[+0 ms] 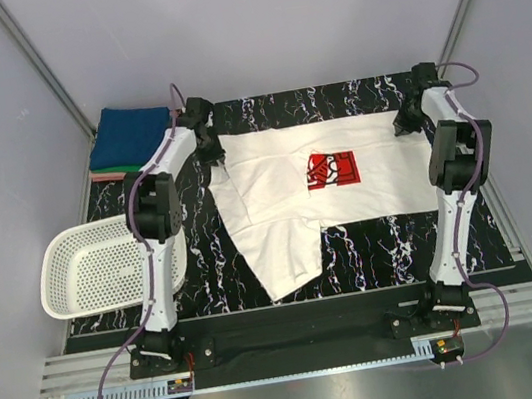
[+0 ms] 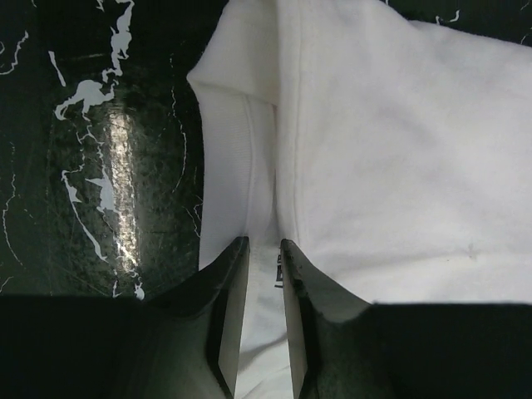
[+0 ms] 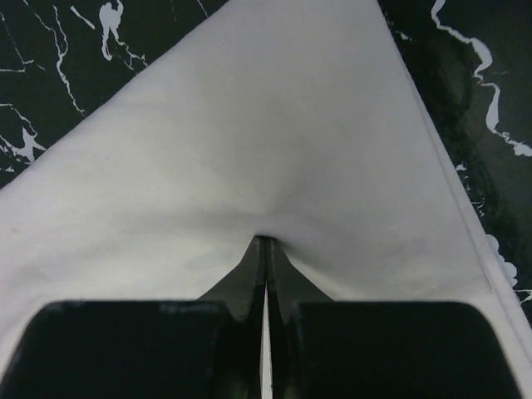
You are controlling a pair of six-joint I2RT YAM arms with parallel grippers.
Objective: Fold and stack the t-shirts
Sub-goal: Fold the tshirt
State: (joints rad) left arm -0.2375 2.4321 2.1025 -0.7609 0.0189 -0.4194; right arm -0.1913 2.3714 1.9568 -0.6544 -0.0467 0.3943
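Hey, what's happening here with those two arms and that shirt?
Two robot arms are working on laundry. The left pincer is partly open over the white t-shirt and the right pincer pinches it at its far edge, one at each end. The shirt lies spread on the dark marbled table. A stack of folded shirts sits at the far left, with a white basket nearer.

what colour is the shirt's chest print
Print: red with a black-and-white drawing, clearest in the top view.
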